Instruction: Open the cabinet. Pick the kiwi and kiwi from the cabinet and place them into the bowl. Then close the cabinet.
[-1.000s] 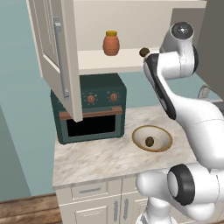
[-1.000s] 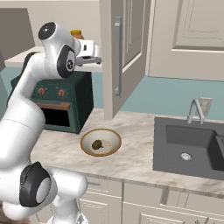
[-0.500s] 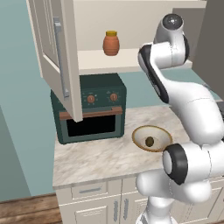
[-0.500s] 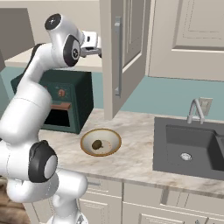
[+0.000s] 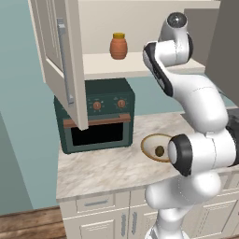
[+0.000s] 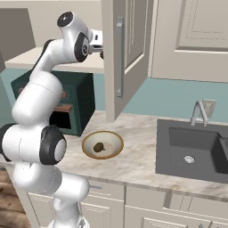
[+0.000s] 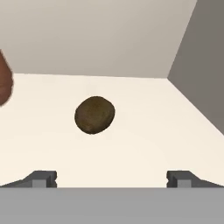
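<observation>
The cabinet (image 5: 51, 51) stands open, its left door swung out toward me. On its pale shelf (image 7: 144, 131) lies one dark olive-brown kiwi (image 7: 94, 114), a little ahead of my open gripper (image 7: 112, 179) and slightly left of its centre line. Nothing is between the fingertips (image 7: 43, 177). In the right base view the hand (image 6: 96, 42) reaches in at shelf height, partly behind the open right door (image 6: 129, 49). The other kiwi (image 5: 159, 151) (image 6: 98, 147) rests inside the tan-rimmed bowl (image 5: 148, 141) (image 6: 113, 139) on the counter.
An orange-brown jar (image 5: 118, 45) with a yellow lid stands on the shelf left of the kiwi, its edge showing in the hand view (image 7: 4, 83). A dark green toaster oven (image 5: 95, 119) sits under the cabinet. A sink (image 6: 196, 149) with faucet lies right. The cabinet's grey side wall (image 7: 201, 65) is to the right.
The arm has risen and swung its hand in toward the cabinet shelf. The jaws stayed open. The bowl and the kiwi in it have not moved.
</observation>
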You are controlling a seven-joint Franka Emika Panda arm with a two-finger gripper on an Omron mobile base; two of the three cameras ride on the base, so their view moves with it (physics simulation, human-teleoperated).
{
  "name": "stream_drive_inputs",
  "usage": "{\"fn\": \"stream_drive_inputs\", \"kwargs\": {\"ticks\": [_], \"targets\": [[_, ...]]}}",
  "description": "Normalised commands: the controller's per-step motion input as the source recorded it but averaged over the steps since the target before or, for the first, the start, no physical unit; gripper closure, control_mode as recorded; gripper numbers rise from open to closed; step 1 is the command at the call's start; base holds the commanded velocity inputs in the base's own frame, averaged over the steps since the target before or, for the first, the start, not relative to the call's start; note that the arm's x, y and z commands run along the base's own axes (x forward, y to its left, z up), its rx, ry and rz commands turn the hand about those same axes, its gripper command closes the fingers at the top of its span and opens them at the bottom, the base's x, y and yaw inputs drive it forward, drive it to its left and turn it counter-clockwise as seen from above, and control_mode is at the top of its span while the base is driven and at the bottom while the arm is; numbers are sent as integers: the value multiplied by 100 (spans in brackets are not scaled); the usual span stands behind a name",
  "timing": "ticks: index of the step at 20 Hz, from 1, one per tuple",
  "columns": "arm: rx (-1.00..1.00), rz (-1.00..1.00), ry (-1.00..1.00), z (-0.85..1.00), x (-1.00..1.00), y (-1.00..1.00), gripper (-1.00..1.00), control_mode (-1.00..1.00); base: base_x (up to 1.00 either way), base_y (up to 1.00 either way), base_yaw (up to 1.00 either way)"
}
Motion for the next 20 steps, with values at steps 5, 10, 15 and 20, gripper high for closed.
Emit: {"fn": "stream_drive_inputs", "kwargs": {"ticks": [5, 10, 15, 20], "targets": [[15, -7, 0, 0, 22, 0, -100, -100, 0, 0, 0], [12, -8, 0, -1, 7, 0, -100, -100, 0, 0, 0], [11, -6, 0, -15, 1, 0, -100, -100, 0, 0, 0], [8, -2, 0, -35, 1, 0, -100, -100, 0, 0, 0]]}}
